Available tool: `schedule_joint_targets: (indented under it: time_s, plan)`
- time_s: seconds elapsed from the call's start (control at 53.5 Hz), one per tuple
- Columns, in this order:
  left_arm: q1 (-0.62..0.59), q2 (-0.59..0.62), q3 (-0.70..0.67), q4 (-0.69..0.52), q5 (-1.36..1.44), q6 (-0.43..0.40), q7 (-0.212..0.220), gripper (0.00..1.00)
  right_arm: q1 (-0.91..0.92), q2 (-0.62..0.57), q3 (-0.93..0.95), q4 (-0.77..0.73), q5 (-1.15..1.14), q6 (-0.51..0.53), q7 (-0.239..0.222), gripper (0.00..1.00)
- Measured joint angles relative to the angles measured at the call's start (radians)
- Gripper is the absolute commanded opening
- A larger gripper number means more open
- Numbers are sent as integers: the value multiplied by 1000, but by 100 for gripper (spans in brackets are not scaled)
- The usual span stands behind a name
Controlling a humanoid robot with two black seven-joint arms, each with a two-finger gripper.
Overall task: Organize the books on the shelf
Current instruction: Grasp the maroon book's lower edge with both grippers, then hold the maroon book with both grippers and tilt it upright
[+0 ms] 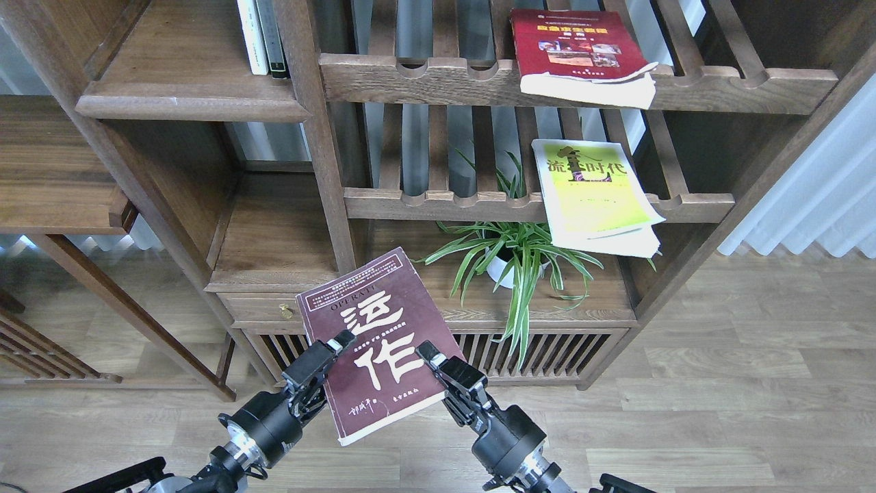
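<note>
**Maroon paperback held between both grippers, ahead of shelving**

Wood-plank flooring runs under a dark-brown bookcase with slatted racks (575,85) and a solid flat shelf (185,103) at upper left. The maroon paperback (380,342) is held in mid-air in front of the bookcase, cover facing up. The left gripper (327,356) presses its left edge and the right gripper (438,363) its right edge; whether the left pair of fingers is apart or together cannot be told; the right pair is closed on the paperback. The red paperback (578,55) lies on the upper rack, the yellow-green paperback (595,195) on the lower one, both overhanging the front rail. A potted spider plant (513,253) stands below.

Handling judgement: the paperback is probably moderately heavy, with a flexible, glossy cover. Support opposing long edges near mid-length to limit sagging and slipping.
</note>
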Motion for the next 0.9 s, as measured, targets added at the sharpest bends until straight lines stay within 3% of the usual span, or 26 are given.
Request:
schedule_joint_targets:
  time_s: [0.898]
  plan:
    - [-2,0,6,4,7,0,-2,89,7,43,6,-6,6,0,2,3]
